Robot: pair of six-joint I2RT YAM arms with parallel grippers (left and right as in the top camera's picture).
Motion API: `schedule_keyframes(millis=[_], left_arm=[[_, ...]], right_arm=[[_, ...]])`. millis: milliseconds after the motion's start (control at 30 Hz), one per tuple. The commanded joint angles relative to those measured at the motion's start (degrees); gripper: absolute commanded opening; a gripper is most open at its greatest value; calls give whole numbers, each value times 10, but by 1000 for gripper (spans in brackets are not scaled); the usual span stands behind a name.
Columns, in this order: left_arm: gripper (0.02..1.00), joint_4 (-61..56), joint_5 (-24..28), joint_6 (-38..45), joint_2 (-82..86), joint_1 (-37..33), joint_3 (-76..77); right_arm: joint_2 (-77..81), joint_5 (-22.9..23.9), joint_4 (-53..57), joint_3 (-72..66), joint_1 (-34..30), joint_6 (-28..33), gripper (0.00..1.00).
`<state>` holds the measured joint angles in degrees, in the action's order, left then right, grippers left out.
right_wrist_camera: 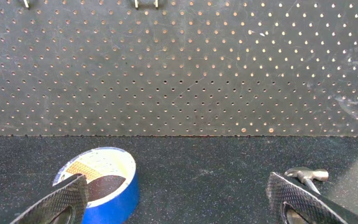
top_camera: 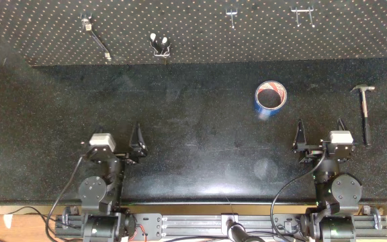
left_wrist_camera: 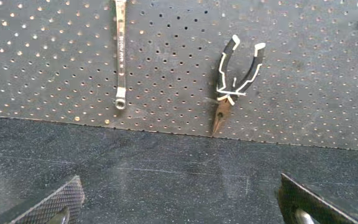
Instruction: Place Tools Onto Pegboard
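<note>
So, silver wrench (left_wrist_camera: 121,56) and black-handled pliers (left_wrist_camera: 234,78) hang beyond your left gripper (left_wrist_camera: 179,200); blue tape roll (right_wrist_camera: 115,194) and steel hammer (top_camera: 365,115) wait by your right gripper (right_wrist_camera: 176,204). Both are spread apart.

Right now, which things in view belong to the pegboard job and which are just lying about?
Job: tape roll, hammer (both on the black mat); wrench, pliers (both hung); pegboard, empty hooks.
Not the job's: black mat.

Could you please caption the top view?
Blue tape roll and black-handled hammer on dark table; silver wrench, black-and-white pliers hang on perforated pegboard.
</note>
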<state>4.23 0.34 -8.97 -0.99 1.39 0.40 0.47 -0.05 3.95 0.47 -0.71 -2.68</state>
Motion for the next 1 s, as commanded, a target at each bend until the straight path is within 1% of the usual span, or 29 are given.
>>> schedule_keyframes(millis=[33, 400, 467, 567, 600, 667, 700, 733, 767, 800, 833, 867, 900, 933, 1000], left_arm=[[996, 5, 8, 9, 9, 2, -1], [996, 5, 8, 9, 8, 2, -1], [996, 5, 8, 9, 8, 2, -1], [996, 5, 8, 9, 8, 2, -1], [996, 5, 8, 9, 8, 2, -1], [996, 5, 8, 9, 8, 2, -1], [996, 5, 8, 9, 8, 2, -1], [996, 5, 8, 9, 8, 2, -1], [996, 5, 8, 9, 8, 2, -1], [993, 5, 8, 9, 8, 2, -1], [996, 5, 8, 9, 8, 2, -1], [996, 5, 8, 9, 8, 2, -1], [996, 5, 8, 9, 8, 2, -1], [996, 5, 8, 9, 8, 2, -1], [996, 5, 8, 9, 8, 2, -1]], right_arm=[[-4, 5, 2, -2, -2, 4, 932], [-4, 5, 2, -2, -2, 4, 932], [-4, 12, 2, -2, -2, 5, 932], [-4, 5, 2, -2, -2, 3, 934], [-4, 5, 2, -2, -2, -17, 934], [0, 42, 1, 2, -2, -119, 934], [24, 41, 1, 15, -2, -140, 936], [86, 41, 4, 51, -1, -155, 934], [128, 42, 17, 82, 4, -155, 934], [201, 54, 64, 146, 13, -155, 934], [266, 56, 127, 214, 18, -155, 934], [310, 55, 169, 261, 22, -156, 936], [360, 48, 211, 315, 30, -158, 934], [409, 30, 246, 368, 40, -157, 934], [555, 31, 325, 511, 104, -171, 934]])
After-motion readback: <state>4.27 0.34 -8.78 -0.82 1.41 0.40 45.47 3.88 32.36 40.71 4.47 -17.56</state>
